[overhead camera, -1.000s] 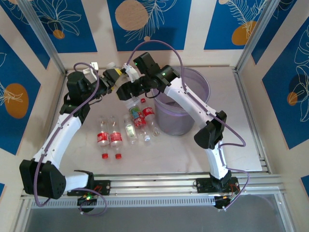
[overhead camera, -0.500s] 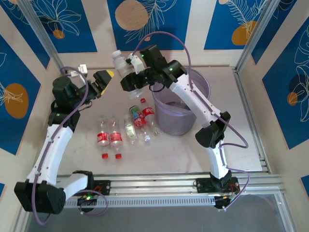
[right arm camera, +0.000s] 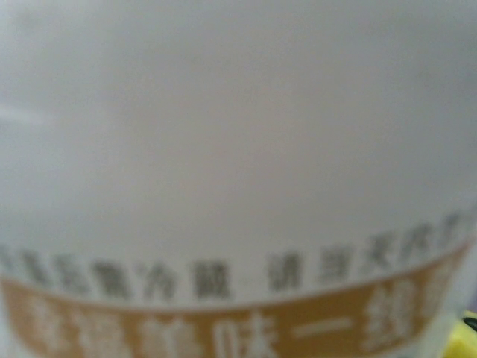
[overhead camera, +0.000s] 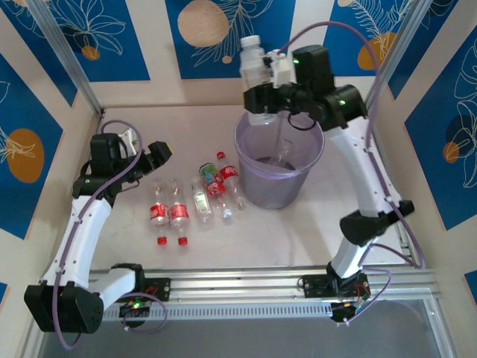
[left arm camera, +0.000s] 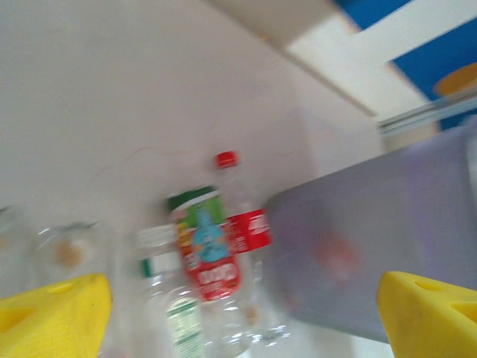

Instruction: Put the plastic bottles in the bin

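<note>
My right gripper point(overhead camera: 258, 93) is shut on a white plastic bottle point(overhead camera: 254, 61) with a white cap, held upright above the back-left rim of the pale-purple bin point(overhead camera: 277, 190). In the right wrist view its white side and brown label band point(right arm camera: 238, 186) press close to the camera. My left gripper point(overhead camera: 155, 158) hangs open over the table to the left of the bin, nothing between its yellow fingers point(left arm camera: 52, 313). Several clear bottles lie between it and the bin: two red-labelled point(overhead camera: 159, 213), one green-labelled point(overhead camera: 200, 200), and more point(left arm camera: 209, 253) by the bin wall point(left arm camera: 387, 216).
Two red caps point(overhead camera: 161, 241) sit on the front ends of two bottles in the row. A metal frame rail point(overhead camera: 384, 149) runs along the table's right side, and patterned walls close the back and sides. Bare table lies to the right of the bin.
The left gripper opened, let go of the white bottle and drew back left and down. The right arm carried the bottle up and right, from left of the bin to above its rim.
</note>
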### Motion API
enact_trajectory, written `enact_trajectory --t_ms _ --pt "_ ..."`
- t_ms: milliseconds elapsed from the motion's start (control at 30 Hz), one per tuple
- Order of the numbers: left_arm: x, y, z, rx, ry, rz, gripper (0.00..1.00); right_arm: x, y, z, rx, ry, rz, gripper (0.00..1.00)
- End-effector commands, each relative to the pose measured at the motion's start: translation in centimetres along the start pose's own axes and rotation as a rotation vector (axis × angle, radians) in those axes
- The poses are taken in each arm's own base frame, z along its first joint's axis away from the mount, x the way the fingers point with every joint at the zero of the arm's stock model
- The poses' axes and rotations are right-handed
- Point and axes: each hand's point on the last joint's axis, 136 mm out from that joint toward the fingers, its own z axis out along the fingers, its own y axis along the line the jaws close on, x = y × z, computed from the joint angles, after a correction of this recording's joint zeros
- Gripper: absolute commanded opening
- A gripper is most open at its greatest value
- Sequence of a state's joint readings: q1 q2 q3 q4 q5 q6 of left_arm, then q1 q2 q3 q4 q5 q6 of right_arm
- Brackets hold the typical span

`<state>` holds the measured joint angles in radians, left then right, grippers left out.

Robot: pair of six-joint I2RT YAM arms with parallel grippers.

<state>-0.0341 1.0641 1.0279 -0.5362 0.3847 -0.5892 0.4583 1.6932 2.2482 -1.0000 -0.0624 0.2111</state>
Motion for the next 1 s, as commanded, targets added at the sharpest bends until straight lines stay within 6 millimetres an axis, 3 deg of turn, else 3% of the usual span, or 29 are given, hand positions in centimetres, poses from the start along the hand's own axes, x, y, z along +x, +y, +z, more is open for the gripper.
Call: enact_trajectory --t_ms 0,133,400,700,967 --pt "1.7 4.6 0.2 -0.207 0.055 0.063 0.89 3.0 -3.3 -0.4 0.088 0.077 0.077 0.46" --pt "2.9 7.0 0.7 -0.296 0.104 0.078 0.88 6.1 -6.0 -0.6 0.151 0.138 0.142 0.45" --pt "3.9 10.2 0.6 -0.444 0.16 0.124 0.88 10.7 -8.5 0.6 0.193 0.219 0.226 0.45" --pt "5.6 11.7 2.2 -0.457 0.215 0.096 0.88 14.2 -8.9 2.5 0.162 0.288 0.306 0.45" --pt "6.4 13.1 2.4 -0.504 0.245 0.093 0.88 16.4 -8.7 5.2 0.134 0.343 0.366 0.48"
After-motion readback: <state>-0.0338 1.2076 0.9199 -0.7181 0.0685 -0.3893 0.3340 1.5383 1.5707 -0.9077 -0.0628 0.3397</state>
